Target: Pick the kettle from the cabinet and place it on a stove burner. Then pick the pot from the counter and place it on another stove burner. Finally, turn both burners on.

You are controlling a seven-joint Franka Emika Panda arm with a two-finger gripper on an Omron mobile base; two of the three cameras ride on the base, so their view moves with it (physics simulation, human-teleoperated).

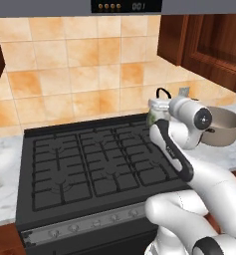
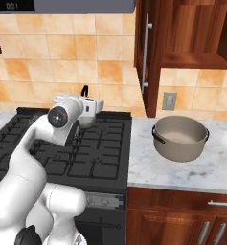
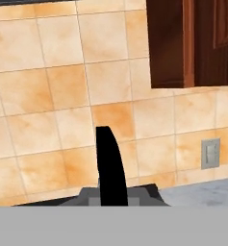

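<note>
The small kettle (image 1: 156,114), silvery-white with a green print, hangs over the back right burner (image 1: 134,134) of the black stove (image 1: 89,164). My gripper (image 1: 164,99) is shut on its thin black handle (image 3: 110,163), which also shows above the hand (image 2: 85,90). Most of the kettle's body is hidden behind the hand in the right base view. The wide grey pot (image 2: 180,138) stands on the white marble counter (image 2: 191,177) right of the stove, and shows behind my wrist (image 1: 224,124). The reddish-brown cabinet (image 2: 196,33) above it is open, its door (image 2: 151,52) swung out.
A row of small silver knobs (image 1: 94,223) runs along the stove front. An orange tiled wall with a grey socket (image 2: 169,100) is behind. A range hood (image 1: 127,6) hangs over the stove. The open cabinet door's edge stands over the stove's right side.
</note>
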